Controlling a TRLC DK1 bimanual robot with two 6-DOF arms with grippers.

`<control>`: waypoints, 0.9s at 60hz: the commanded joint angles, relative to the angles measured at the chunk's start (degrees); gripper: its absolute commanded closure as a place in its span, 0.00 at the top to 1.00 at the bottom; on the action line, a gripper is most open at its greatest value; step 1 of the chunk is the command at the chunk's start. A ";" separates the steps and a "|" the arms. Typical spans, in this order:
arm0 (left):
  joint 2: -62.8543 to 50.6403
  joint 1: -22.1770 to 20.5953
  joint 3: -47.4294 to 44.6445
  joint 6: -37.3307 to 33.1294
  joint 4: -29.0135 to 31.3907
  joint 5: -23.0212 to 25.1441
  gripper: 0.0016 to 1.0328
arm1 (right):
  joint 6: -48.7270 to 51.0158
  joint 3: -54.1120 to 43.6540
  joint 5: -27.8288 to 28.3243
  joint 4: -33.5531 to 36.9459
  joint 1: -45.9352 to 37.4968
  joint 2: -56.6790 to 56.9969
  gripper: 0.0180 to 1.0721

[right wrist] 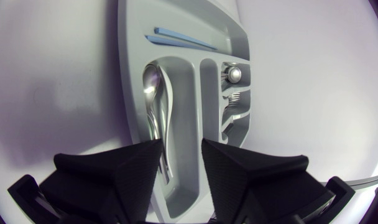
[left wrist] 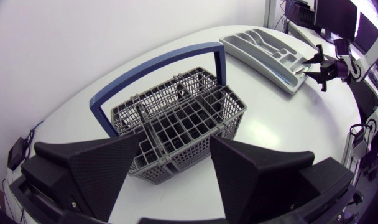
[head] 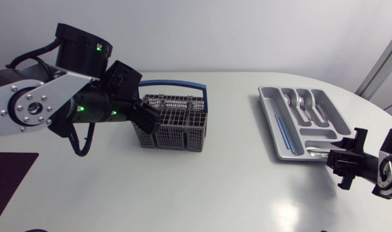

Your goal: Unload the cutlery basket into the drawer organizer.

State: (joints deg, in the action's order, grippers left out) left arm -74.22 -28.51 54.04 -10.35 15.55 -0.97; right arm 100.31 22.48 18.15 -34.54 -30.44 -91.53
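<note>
From the head view, your left claw (head: 146, 118) sits at the 9 o'clock edge of the cutlery basket (head: 176, 125), right up against the grey mesh, with the blue handle (head: 183, 83) arched over the far side. The drawer organizer (head: 269, 109) lies well apart at the basket's 3 o'clock on the white tabletop (head: 215, 187), with spoons (head: 303, 103) in its middle slots and blue sticks (head: 284, 133) in the long slot. Your right claw (head: 348, 160) hangs just beside the organizer's 5 o'clock corner. In the left wrist view, the claw is spread wide and the basket's near corner sits in the gap at 12 o'clock; you can't tell whether either finger touches it. In the right wrist view, the fingers are parted and hold nothing. The organizer is straight ahead at 12 o'clock, its spoons line up with the left finger, and other cutlery (right wrist: 234, 74) lies toward 1 o'clock.
</note>
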 commanded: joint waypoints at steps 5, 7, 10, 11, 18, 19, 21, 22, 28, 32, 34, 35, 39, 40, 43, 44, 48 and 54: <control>1.88 1.35 -0.87 -1.08 0.62 -0.35 0.96 | -2.75 -0.68 0.30 2.11 -0.50 5.31 0.81; 2.06 1.71 -0.87 -1.43 0.62 -0.35 0.96 | -3.11 -0.51 0.30 3.08 -0.50 6.54 0.82; 2.50 2.50 -1.04 -1.69 0.88 -0.35 0.96 | -4.51 -0.24 0.30 5.98 -0.15 9.52 0.83; 2.58 2.67 -1.04 -1.69 0.88 -0.35 0.96 | -5.04 -0.07 0.30 7.12 0.03 10.40 0.83; 3.11 4.96 -1.75 -2.92 0.71 -0.35 0.96 | -10.75 1.78 -1.01 17.23 3.72 17.26 0.84; 3.20 5.49 -1.83 -3.19 0.62 -0.35 0.96 | -11.63 1.87 -1.45 18.29 4.51 18.05 0.85; 3.11 6.72 -1.92 -3.45 0.27 -0.35 0.96 | -13.83 1.95 -2.24 20.04 6.27 20.07 0.86; 3.11 7.51 -2.01 -3.54 0.09 -0.35 0.96 | -14.79 1.95 -2.51 21.01 7.14 20.95 0.86; 2.58 11.11 -2.80 -4.86 -1.14 -0.26 0.96 | -21.39 2.31 -6.99 25.58 14.53 24.99 0.87; 1.97 13.31 -3.86 -5.82 -2.72 -0.17 0.96 | -26.22 3.10 -9.10 27.95 19.19 26.66 0.87; 1.53 14.01 -4.30 -6.26 -3.42 -0.08 0.96 | -28.59 3.71 -10.24 29.62 21.73 27.19 0.87; 1.09 14.80 -4.65 -6.44 -3.95 0.01 0.96 | -30.00 4.06 -11.03 30.33 23.23 27.37 0.87; -0.84 17.09 -5.17 -7.32 -5.80 0.71 0.96 | -34.83 5.56 -13.58 31.82 28.50 27.63 0.87; -1.37 17.61 -5.17 -7.49 -5.88 0.97 0.96 | -36.24 6.00 -14.20 32.17 29.73 27.54 0.87; -3.39 19.20 -5.26 -8.20 -6.76 1.76 0.96 | -40.11 7.84 -15.95 33.75 33.60 27.19 0.87; -4.18 19.64 -5.35 -8.46 -7.29 1.76 0.96 | -41.60 8.46 -16.39 34.46 34.92 27.01 0.87; -7.08 21.22 -5.88 -9.34 -10.19 1.94 0.96 | -46.61 10.92 -17.71 36.13 39.14 26.14 0.87; -12.01 22.45 -5.61 -9.69 -13.79 2.03 0.96 | -53.73 14.96 -19.21 37.88 44.23 22.62 0.87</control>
State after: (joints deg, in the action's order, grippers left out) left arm -82.06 -7.09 49.80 -18.28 3.99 0.60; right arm 54.54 33.89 0.10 1.87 10.48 -65.93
